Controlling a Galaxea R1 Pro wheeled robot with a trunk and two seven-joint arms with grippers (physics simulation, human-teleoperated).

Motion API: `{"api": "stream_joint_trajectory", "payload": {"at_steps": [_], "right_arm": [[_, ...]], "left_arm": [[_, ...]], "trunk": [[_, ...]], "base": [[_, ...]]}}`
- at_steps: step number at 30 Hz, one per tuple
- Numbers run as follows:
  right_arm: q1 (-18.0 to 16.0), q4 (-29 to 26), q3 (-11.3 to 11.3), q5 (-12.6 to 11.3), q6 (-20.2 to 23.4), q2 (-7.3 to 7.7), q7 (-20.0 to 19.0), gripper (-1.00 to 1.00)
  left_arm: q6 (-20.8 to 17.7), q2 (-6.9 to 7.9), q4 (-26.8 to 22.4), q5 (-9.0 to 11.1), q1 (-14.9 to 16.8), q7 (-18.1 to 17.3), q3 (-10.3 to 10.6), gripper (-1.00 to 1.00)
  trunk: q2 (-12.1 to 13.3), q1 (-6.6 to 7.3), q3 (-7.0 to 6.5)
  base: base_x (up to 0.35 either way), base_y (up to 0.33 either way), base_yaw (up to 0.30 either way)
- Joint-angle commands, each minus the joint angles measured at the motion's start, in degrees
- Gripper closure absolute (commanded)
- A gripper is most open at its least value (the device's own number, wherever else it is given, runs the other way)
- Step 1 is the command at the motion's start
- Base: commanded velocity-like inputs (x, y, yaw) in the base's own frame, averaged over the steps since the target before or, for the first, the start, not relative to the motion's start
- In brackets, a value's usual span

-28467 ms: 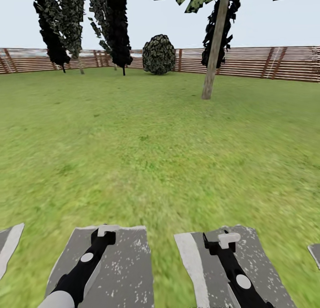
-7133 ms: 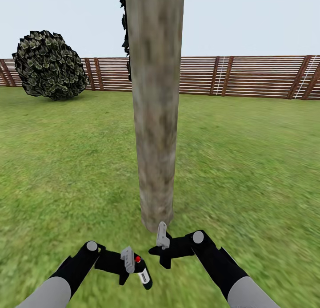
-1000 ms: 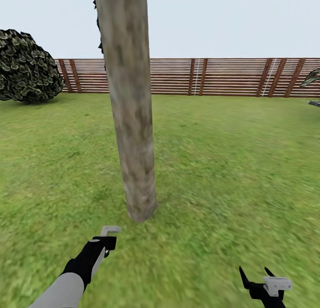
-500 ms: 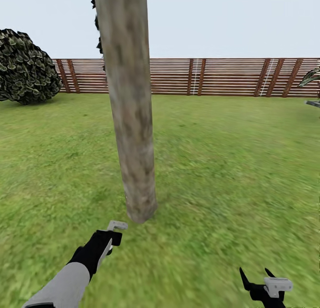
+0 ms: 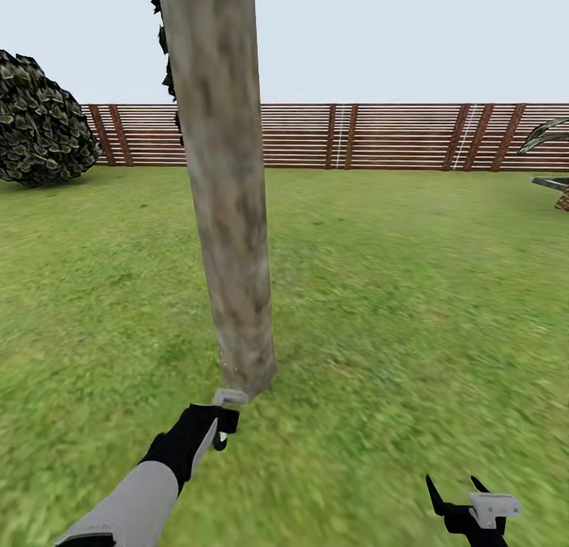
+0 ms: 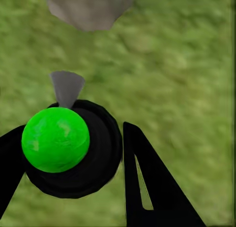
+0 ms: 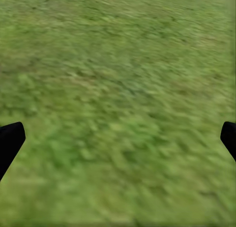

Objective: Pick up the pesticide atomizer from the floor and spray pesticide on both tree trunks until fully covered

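Clearly the left gripper (image 6: 73,163) is clamped round the small, light, stiff sprayer (image 6: 66,145) beside the tree trunk (image 5: 229,215); the right gripper (image 7: 118,138) hangs open.

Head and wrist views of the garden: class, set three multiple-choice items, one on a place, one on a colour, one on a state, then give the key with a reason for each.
1. Where does the left gripper sit?
A. beside the fence
B. close to the foot of the tree trunk
C. next to the round bush

2. What colour is the round top of the atomizer in the left wrist view?
A. bright green
B. yellow
C. blue

3. How do the right gripper fingers stand?
A. shut on the atomizer
B. shut on nothing
C. apart over bare grass

Key: B, the head view shows it at the trunk's base, with the fence and bush far behind; A, a green dome sits on the black body; C, the right wrist view shows the fingertips at opposite edges with only lawn between.
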State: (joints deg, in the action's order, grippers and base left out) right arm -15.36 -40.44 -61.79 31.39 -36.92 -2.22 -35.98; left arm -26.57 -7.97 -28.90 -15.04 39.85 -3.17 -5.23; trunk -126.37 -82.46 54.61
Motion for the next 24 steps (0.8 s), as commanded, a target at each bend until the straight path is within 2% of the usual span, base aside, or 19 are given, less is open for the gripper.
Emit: {"api": "stream_joint_trajectory", "payload": {"at_steps": [1,2,4,7,10,11,13,15,17,21,23,24], "right_arm": [[-0.11,-0.07,-0.45,0.37,-0.26,-0.06,-0.41,-1.00],[-0.11,-0.07,-0.44,0.40,-0.26,-0.06,-0.41,-1.00],[-0.11,-0.07,-0.43,0.42,-0.26,-0.06,-0.41,-1.00],[-0.11,0.00,-0.43,0.42,-0.26,-0.06,-0.41,-1.00],[-0.11,0.01,-0.43,0.42,-0.26,-0.06,-0.41,-1.00],[-0.11,0.01,-0.43,0.42,-0.26,-0.06,-0.41,-1.00],[-0.11,0.07,-0.43,0.47,-0.26,-0.05,-0.41,-1.00],[-0.09,0.18,-0.43,0.50,-0.26,-0.01,-0.41,-1.00],[-0.10,0.60,-0.43,0.51,-0.26,0.18,-0.41,-1.00],[-0.09,0.87,-0.43,0.51,-0.26,0.30,-0.41,-1.00],[-0.10,0.89,-0.43,0.51,-0.26,0.29,-0.41,-1.00],[-0.10,0.89,-0.43,0.51,-0.26,0.29,-0.41,-1.00]], "left_arm": [[-0.44,0.13,-0.10,-0.57,0.07,-0.65,-0.50,1.00],[-1.27,0.68,-0.14,-0.69,0.11,-0.84,-0.59,1.00],[-4.41,3.08,-0.45,-0.65,0.19,-0.95,-0.69,1.00],[-6.41,5.73,-3.00,-0.53,0.09,-1.04,-0.64,1.00],[-6.67,5.44,-3.70,-0.59,0.10,-1.05,-0.45,1.00],[-6.70,4.74,-3.83,-0.59,0.28,-1.05,-0.41,1.00],[-6.73,1.65,-4.01,-0.73,0.80,-1.01,-0.13,1.00],[-6.79,0.31,-4.04,-0.72,1.99,-0.98,-0.07,1.00],[-6.86,-0.20,-4.05,-0.70,2.99,-0.98,-0.05,1.00],[-6.95,0.60,-4.14,-0.61,3.35,-1.04,-0.16,1.00],[-8.04,2.53,-6.54,-0.49,3.31,-1.12,-0.35,1.00],[-8.86,2.78,-7.18,-0.50,3.20,-1.13,-0.26,1.00]], "trunk": [[-0.03,0.01,0.05],[-0.03,0.01,0.05],[-0.03,0.01,0.05],[-0.03,0.01,0.05],[-0.03,0.01,0.05],[-0.03,0.01,0.05],[-0.03,0.01,0.05],[-0.03,0.01,0.05],[-0.03,0.01,0.05],[-0.03,0.01,0.05],[-0.03,0.01,0.05],[-0.03,0.01,0.05]], "base": [[-0.113,0.077,0.000],[-0.207,0.150,0.000],[-0.245,0.180,0.000],[-0.115,0.084,0.000],[-0.015,0.011,0.000],[-0.005,0.003,0.000],[-0.001,0.001,0.000],[0.000,0.000,0.000],[0.000,0.000,0.000],[0.000,0.000,0.000],[0.000,0.000,0.000],[0.000,0.000,0.000]]}}
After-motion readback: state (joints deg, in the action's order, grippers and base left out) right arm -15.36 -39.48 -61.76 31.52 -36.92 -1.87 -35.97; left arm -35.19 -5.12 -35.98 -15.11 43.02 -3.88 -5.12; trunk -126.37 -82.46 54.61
